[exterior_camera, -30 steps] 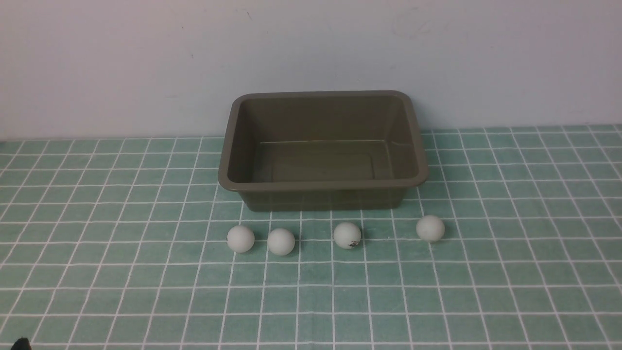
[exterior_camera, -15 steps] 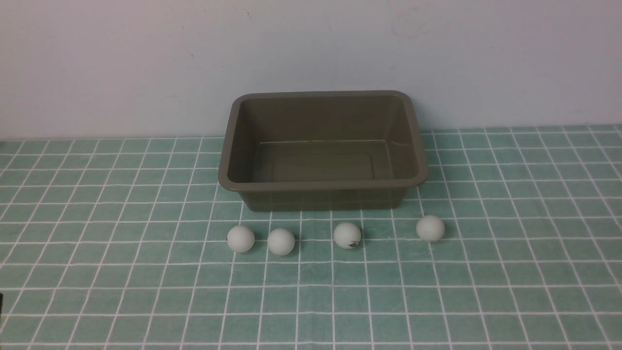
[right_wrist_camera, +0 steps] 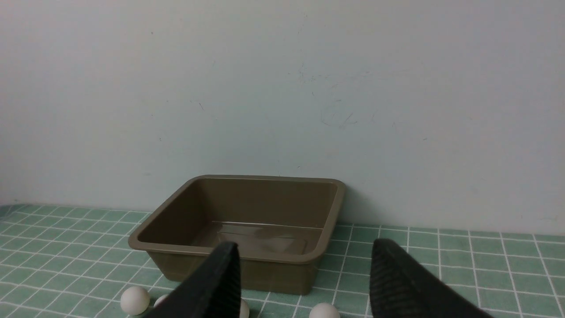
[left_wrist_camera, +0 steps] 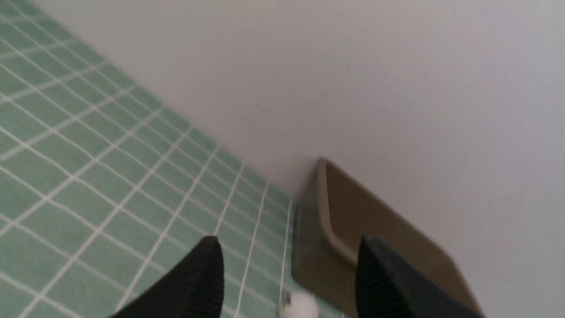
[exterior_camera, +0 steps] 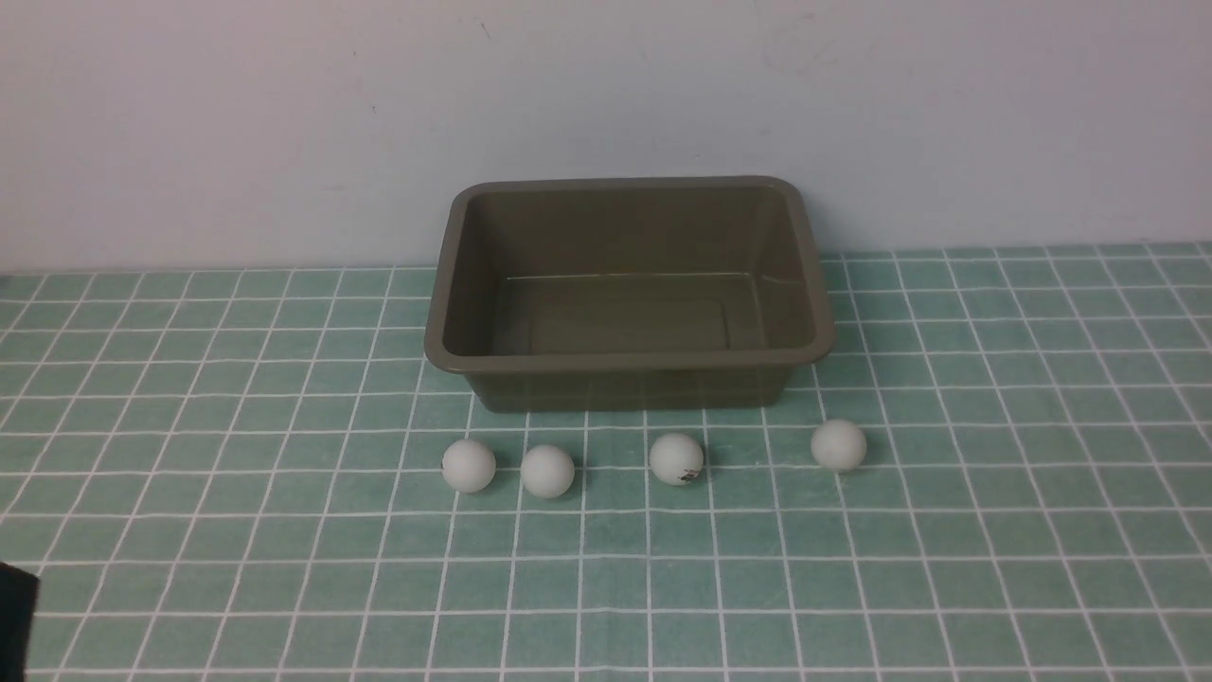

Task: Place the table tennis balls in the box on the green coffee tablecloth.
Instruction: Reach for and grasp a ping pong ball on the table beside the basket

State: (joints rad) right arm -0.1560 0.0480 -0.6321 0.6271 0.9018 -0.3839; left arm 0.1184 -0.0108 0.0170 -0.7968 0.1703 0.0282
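I am looking at four balls (exterior_camera: 547,471) sitting in a row on the cloth (exterior_camera: 237,530), just below the box (exterior_camera: 625,361) in the middle of the front frame. The row is running left to right along the box's long near side. No ball is lying in the box yet.

My left pincer (left_wrist_camera: 289,240) is standing with its jaws apart and nothing between them. One ball (left_wrist_camera: 300,308) is showing ahead of it, in line with the gap and just beside a box corner. I cannot tell which ball it is. In the front frame only a dark bit of the left arm (exterior_camera: 14,606) is peeking in at the lower left corner, well apart from the row.

My right pincer (right_wrist_camera: 306,245) is not showing in the front frame. Its jaws are also standing apart and holding nothing, and it is pointing at the box.

I am thinking the left end ball (exterior_camera: 469,465) is the left arm's to take, since it is lying up and right of that corner. The right end ball (exterior_camera: 838,445) is looking better for the right arm.
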